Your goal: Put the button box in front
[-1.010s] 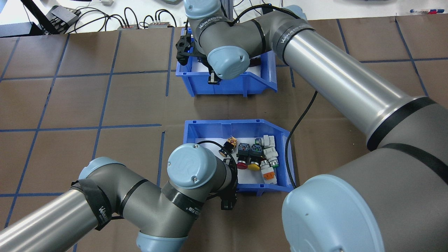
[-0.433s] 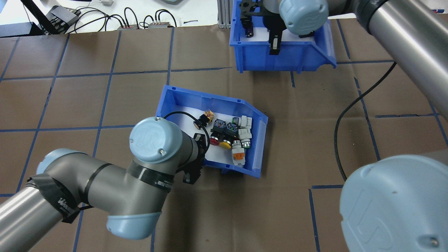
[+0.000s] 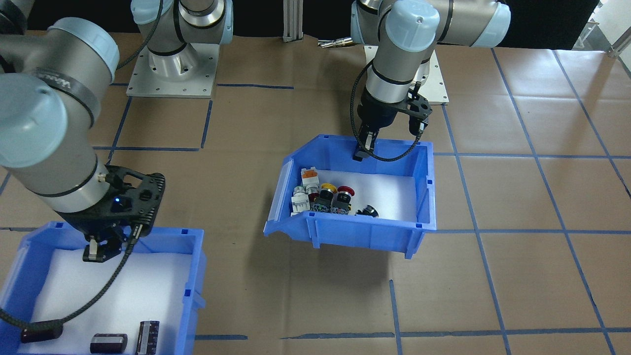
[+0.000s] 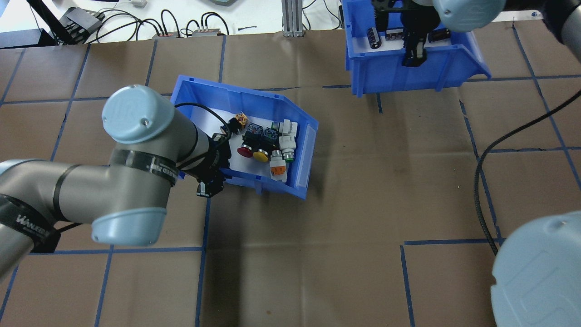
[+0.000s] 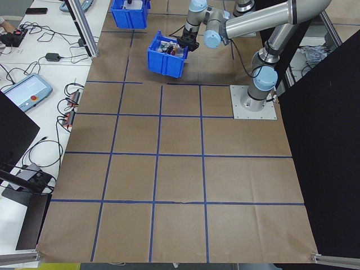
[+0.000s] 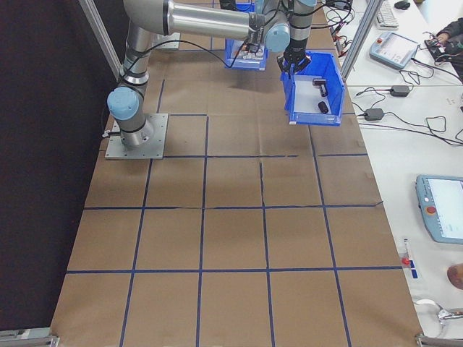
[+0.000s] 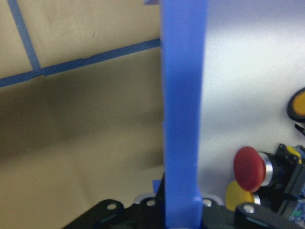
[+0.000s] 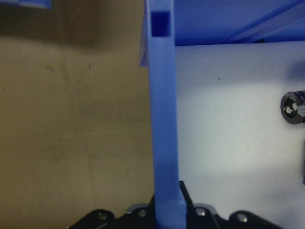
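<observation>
The button box (image 4: 236, 94) is a blue bin with a white liner. Red (image 4: 245, 151), yellow and orange push-buttons lie in it. It hangs turned at an angle above the brown table, casting a shadow (image 3: 315, 276). My left gripper (image 4: 209, 184) is shut on its near wall (image 7: 181, 119), also seen as left gripper (image 3: 362, 150) at the button box (image 3: 355, 231). My right gripper (image 4: 415, 54) is shut on the wall (image 8: 164, 133) of a second blue bin (image 4: 386, 72) at the far right. That bin holds dark cylinders (image 3: 148, 335).
The table is brown paper with a blue tape grid (image 4: 204, 247). A black cable (image 4: 481, 159) trails from my right arm over the table's right side. Cables and boxes (image 4: 81, 20) lie beyond the far edge. A metal post (image 4: 288, 18) stands at the far middle.
My left arm carried the button box left and away from me, turning it. My right arm carried the other bin right and farther back.
</observation>
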Robot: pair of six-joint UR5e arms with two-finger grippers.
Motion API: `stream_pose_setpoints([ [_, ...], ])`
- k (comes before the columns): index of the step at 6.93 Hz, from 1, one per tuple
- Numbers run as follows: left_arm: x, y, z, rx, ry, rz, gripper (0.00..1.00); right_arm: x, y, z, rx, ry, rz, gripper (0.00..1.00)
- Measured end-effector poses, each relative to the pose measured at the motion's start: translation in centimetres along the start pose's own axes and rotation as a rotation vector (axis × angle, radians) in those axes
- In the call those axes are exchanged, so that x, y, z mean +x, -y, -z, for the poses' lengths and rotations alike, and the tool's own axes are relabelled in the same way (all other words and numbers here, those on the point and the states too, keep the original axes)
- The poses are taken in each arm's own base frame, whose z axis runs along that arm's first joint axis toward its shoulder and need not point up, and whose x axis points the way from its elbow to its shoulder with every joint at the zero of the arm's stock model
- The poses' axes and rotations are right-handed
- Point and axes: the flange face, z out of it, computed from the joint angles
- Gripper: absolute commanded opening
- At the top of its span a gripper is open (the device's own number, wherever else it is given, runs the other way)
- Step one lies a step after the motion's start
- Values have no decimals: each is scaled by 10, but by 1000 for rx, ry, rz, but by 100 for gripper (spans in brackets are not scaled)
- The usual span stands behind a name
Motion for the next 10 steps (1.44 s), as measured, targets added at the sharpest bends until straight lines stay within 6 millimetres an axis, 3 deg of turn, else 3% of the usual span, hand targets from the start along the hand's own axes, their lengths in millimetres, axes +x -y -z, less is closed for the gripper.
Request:
stream_pose_setpoints([
  [1,40,13,5,-7,-2,11,0,-21,-33,1,2,14,28,1],
  [3,119,26,-12,-17,-5,25,0,-71,-81,3,10,30,81,1],
  [5,188,21,-39,-52,-23,54,0,-117,-96,2,13,41,97,1],
  [6,217,6,-52,-77,-34,83,0,-137,-101,-3,15,46,101,1],
  [7,239,-19,-67,-89,-34,108,0,-157,-104,-8,21,49,96,1],
  [8,252,-43,-84,-96,-27,135,7,-171,-107,-13,35,49,85,1],
  [10,255,-70,-106,-105,-4,185,23,-186,-110,-19,57,52,66,1],
])
